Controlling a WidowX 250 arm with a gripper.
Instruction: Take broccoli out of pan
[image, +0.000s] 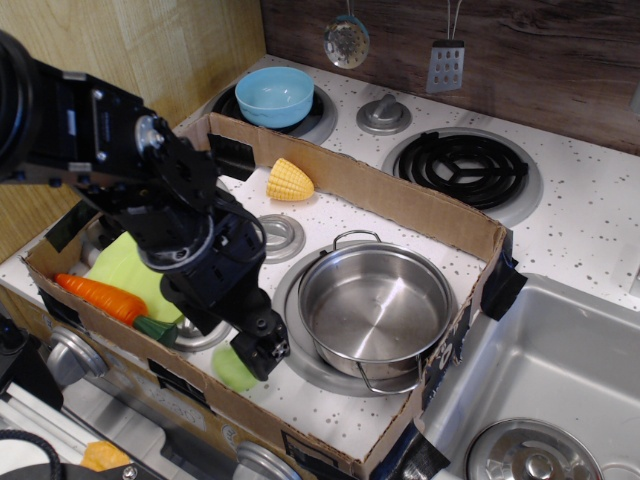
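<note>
The pale-green broccoli is outside the pan, low over the white speckled stove top near the front wall of the cardboard box, left of the pan. My black gripper is just above and to the right of it and leaves most of it in view; the jaws are opening to let it go. The shiny steel pan stands empty on the front right burner ring, inside the box, to the right of the gripper.
A cardboard box wall surrounds the work area. A lime-green plate and an orange carrot lie at the left. A yellow corn piece sits at the back. A light-blue bowl is on the rear left burner. A sink is at the right.
</note>
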